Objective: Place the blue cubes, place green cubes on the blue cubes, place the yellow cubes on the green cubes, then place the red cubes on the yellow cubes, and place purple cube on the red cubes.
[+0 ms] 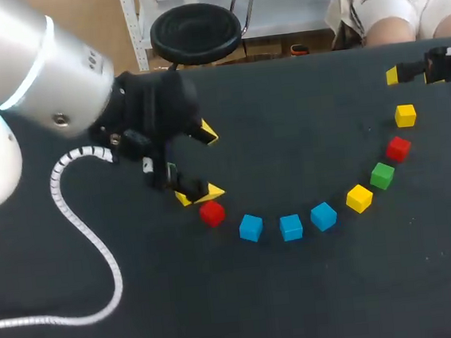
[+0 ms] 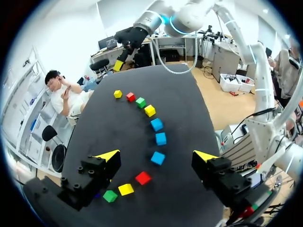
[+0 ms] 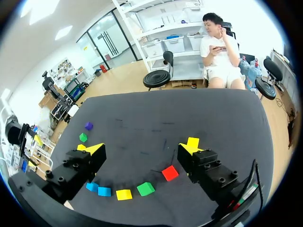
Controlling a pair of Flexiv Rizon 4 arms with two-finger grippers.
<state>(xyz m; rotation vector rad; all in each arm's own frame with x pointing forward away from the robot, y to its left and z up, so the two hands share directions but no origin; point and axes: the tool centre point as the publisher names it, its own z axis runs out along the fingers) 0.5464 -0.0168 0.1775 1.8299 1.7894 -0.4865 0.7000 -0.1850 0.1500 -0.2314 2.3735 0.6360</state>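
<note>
Our left pincer (image 1: 203,163), left of centre in the head view, stands spread and holds nothing. A red cube (image 1: 211,213) lies just below its lower tip. Our right pincer (image 1: 413,73), at the upper right edge, is likewise spread and empty. From the red cube an arc runs rightward and upward on the table (image 1: 318,304): three blue cubes (image 1: 291,227), yellow cube (image 1: 359,198), green cube (image 1: 382,175), second red cube (image 1: 398,148), second yellow cube (image 1: 405,115). None is stacked.

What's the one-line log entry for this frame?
left jaws: open, empty, beside small red cube | right jaws: open, empty, near far table edge | three small blue cubes: in a row, unstacked | stack: none yet
</note>
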